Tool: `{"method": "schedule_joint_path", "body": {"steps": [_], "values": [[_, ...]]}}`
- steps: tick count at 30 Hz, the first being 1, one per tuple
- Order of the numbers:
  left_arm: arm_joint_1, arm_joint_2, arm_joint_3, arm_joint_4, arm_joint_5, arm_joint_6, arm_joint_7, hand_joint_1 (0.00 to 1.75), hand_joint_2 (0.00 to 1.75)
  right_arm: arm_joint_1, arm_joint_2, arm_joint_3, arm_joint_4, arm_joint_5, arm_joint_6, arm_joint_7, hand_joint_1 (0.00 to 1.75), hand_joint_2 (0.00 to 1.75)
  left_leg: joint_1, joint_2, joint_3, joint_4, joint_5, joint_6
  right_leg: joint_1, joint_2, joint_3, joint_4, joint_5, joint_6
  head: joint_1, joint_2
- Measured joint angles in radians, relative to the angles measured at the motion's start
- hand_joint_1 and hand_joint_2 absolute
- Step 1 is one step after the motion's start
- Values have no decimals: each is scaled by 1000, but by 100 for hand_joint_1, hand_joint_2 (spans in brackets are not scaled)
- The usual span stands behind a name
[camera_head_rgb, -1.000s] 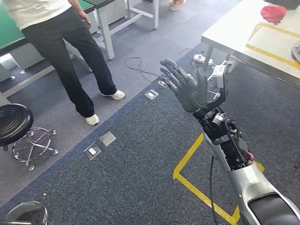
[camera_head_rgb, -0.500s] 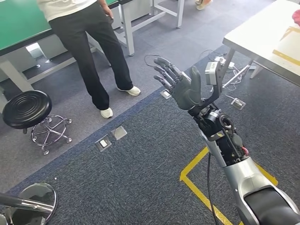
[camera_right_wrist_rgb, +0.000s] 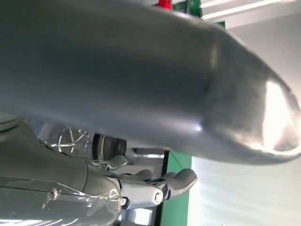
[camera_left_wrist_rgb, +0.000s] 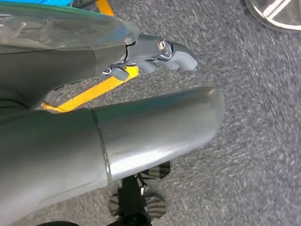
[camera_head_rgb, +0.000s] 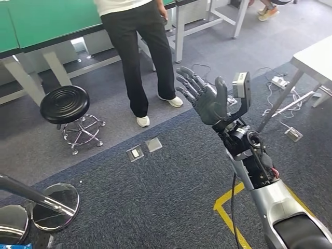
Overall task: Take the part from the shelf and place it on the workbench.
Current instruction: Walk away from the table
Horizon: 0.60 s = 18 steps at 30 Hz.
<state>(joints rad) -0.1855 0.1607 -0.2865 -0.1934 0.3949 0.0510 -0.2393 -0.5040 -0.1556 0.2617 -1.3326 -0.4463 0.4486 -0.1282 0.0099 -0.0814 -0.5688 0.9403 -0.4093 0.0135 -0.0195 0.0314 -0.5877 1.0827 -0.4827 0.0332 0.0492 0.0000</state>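
Right hand [camera_head_rgb: 207, 101] raised over the carpet, palm up, fingers [camera_head_rgb: 187, 83] apart, holding nothing. Left hand [camera_left_wrist_rgb: 106, 127] hangs over the floor, fingers [camera_left_wrist_rgb: 170, 54] extended, holding nothing. Can't locate the part. Person [camera_head_rgb: 141, 52] beside green bench [camera_head_rgb: 46, 23], black stool [camera_head_rgb: 64, 104] nearby

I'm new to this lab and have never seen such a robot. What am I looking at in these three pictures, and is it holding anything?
This is a walking humanoid robot with two silver arms. The wide picture comes from a camera high on its body, looking forward and down. There its right hand is raised, fingers spread, holding nothing. Ahead lies grey carpet with yellow floor tape, a black stool, a person standing by a green bench, and the corner of a white table.

The other two pictures come from cameras at the wrists, so they look turned. The left hand hangs over the carpet, seemingly empty. I see no part or shelf here.
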Motion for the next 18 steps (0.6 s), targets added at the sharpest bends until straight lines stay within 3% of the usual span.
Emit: {"method": "schedule_joint_path", "body": {"steps": [1,3,5,7,9,11,12,13,14,16,18], "values": [[-1,0,0,0,0,0,0,0,0,0,0,0,0,0,0,0,0,0,0,-11,-3,5,-1,-4,-4,21,29,-65,22,0,1,0],[0,0,0,0,0,0,0,0,0,1,0,0,0,0,1,1,0,0,2,-31,-16,11,2,-17,-4,45,54,-113,25,-3,-1,0],[5,0,-1,0,1,0,0,0,0,1,1,0,0,0,1,2,0,0,6,-43,-27,11,7,-29,-1,27,58,-119,27,-13,-3,0],[8,1,-2,0,1,0,0,0,0,-1,2,1,-1,0,1,2,0,0,4,0,-48,50,-18,-38,-1,2,62,-129,33,-26,-14,0],[6,1,-2,0,1,0,0,0,0,-2,2,-1,0,1,1,2,0,0,2,57,-107,172,-79,-44,2,-26,62,-134,36,-36,-26,0],[6,-1,-3,0,1,0,0,0,0,0,2,-1,0,3,0,2,0,0,4,71,-170,300,-126,-48,7,-51,59,-134,36,-40,-31,0],[8,-2,-3,0,1,0,0,0,0,1,2,-1,0,4,1,3,0,0,4,73,-178,318,-125,-48,8,-63,58,-134,36,-40,-34,0],[9,-2,-3,0,1,0,0,0,0,2,2,0,0,5,1,3,0,0,4,74,-163,293,-106,-47,8,-74,58,-134,36,-40,-37,0],[10,-2,-3,0,0,0,0,0,0,3,2,0,0,5,1,3,0,0,4,81,-128,228,-73,-44,9,-85,59,-134,35,-40,-41,0],[9,-1,-3,0,0,0,0,0,0,2,2,0,-1,5,1,2,0,0,-2,116,-45,75,-19,-35,12,-104,62,-134,32,-35,-45,0],[8,0,-3,0,0,1,-1,0,0,2,2,-1,-1,5,0,4,0,0,-10,133,-11,8,-4,-25,15,-119,64,-134,28,-27,-43,0]]}}
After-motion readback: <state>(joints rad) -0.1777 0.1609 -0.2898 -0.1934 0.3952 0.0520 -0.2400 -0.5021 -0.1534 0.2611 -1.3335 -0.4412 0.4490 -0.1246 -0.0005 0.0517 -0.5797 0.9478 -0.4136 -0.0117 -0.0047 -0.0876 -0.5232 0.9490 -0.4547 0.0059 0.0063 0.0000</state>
